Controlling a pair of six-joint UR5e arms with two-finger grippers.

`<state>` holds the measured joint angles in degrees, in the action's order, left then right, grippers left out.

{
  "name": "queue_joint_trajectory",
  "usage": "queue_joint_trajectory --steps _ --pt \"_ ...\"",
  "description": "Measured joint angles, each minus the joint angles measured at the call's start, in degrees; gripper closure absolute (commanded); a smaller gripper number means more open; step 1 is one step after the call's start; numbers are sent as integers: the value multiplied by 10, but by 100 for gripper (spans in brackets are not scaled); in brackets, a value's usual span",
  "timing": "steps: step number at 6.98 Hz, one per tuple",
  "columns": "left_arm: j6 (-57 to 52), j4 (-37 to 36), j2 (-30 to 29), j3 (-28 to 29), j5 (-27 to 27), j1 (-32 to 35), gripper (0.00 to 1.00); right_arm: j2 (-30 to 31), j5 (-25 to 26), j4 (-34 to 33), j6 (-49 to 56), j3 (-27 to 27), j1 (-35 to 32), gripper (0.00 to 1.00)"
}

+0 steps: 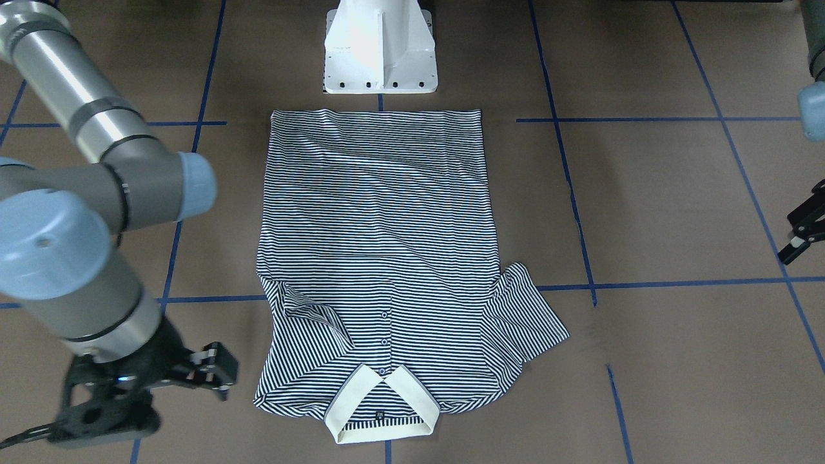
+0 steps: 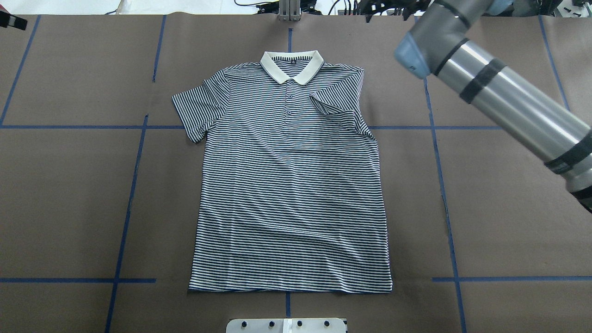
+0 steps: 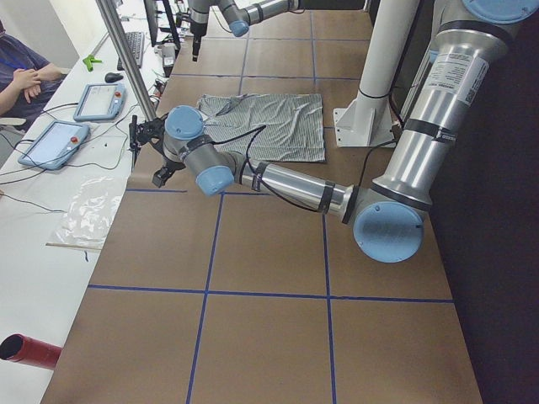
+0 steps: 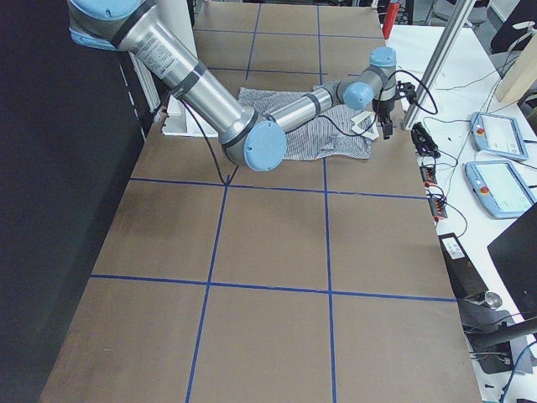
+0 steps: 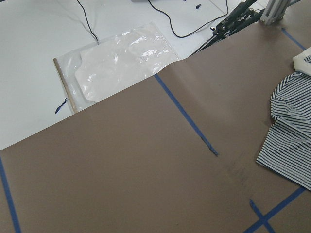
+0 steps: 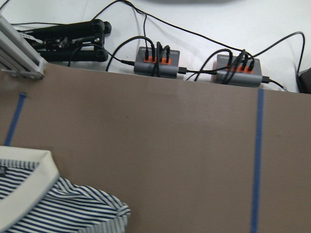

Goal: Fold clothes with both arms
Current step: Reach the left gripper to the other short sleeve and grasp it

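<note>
The shirt [image 1: 380, 238] lies flat on the tabletop [image 1: 677, 193], hem nearest the robot's base [image 1: 380, 58]. Its long axis runs straight out to the collar [image 1: 351, 399] at the far end. The right sleeve [image 1: 316, 312] is tucked over the chest; the left sleeve [image 1: 525, 316] lies spread. The left end effector [image 1: 796, 233], empty and seemingly released, hangs well apart outboard of that sleeve, yet it is the nearer one. The right end effector [image 1: 225, 377] sits just beside the far shoulder, off the cloth; it is released.
</note>
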<state>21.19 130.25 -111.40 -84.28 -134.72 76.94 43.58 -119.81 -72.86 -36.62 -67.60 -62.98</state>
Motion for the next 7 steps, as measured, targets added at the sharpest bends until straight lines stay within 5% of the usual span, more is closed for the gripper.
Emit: queue_joint_trajectory --steps 2,4,7 --pt "105 38 -30 18 92 -93 6 73 -68 4 141 -15 -79 0" --pt "266 47 -43 32 210 -190 39 115 -91 8 189 -31 -106 0" --pt "447 52 -62 71 321 -282 40 129 -92 9 193 -44 -109 0"
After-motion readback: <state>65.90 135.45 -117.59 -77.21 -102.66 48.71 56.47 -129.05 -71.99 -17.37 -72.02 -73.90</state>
